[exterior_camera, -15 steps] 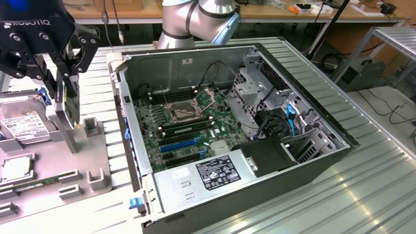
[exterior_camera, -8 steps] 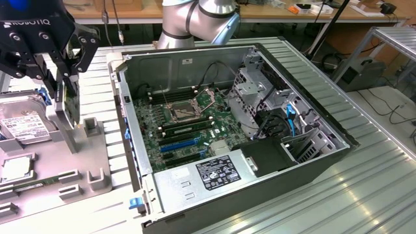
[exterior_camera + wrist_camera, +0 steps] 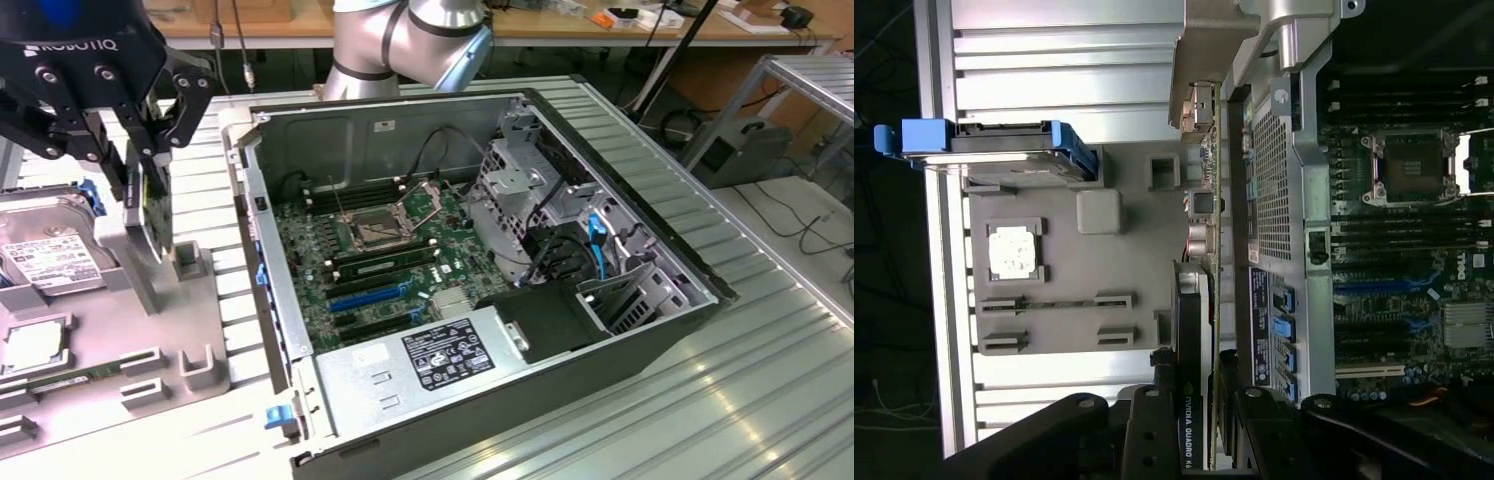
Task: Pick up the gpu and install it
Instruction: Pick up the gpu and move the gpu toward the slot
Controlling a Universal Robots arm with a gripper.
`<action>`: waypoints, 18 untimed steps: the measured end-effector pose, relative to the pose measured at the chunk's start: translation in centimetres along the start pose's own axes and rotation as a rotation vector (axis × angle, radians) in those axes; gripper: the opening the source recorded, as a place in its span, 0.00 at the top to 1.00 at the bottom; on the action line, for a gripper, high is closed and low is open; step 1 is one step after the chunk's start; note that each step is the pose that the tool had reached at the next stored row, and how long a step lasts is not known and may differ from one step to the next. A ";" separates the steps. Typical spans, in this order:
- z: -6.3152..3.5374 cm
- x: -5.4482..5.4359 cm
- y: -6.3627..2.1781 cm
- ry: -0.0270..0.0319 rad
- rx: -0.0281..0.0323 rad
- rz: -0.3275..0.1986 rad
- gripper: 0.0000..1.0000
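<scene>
The gpu [image 3: 150,225] is a slim black card with a silver bracket, standing on edge over the grey parts fixture [image 3: 120,330] at the exterior view's left. My gripper [image 3: 147,172] comes down from above and is shut on the card's upper edge, a finger on each flat side. In the wrist view the gpu [image 3: 1192,300] runs edge-on away from my gripper [image 3: 1199,405], its label reading NVIDIA Quadro. It hangs between the fixture [image 3: 1064,330] and the case wall. The open computer case [image 3: 614,180] lies beside it, its motherboard [image 3: 387,240] showing blue slots [image 3: 363,298].
A silver hard drive [image 3: 47,255] with blue rails, a processor chip [image 3: 30,345] and a green memory stick [image 3: 67,378] sit in the fixture. The case's side wall [image 3: 260,250] rises between fixture and motherboard. A drive cage [image 3: 534,190] and power supply [image 3: 441,360] sit inside the case.
</scene>
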State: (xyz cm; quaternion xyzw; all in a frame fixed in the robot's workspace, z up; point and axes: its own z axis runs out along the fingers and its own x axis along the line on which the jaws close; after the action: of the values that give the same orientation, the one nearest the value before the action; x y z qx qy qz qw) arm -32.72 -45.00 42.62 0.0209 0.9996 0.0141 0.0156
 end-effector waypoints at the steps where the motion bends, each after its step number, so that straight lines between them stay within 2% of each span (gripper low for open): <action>1: 0.01 -0.1 0.00 -0.0001 -0.0001 0.000 0.73; 18: 0.04 -1.2 0.05 0.0000 0.0000 0.000 0.73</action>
State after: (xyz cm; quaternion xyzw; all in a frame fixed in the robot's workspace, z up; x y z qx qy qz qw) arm -31.53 -45.00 42.62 0.0209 0.9996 0.0142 0.0156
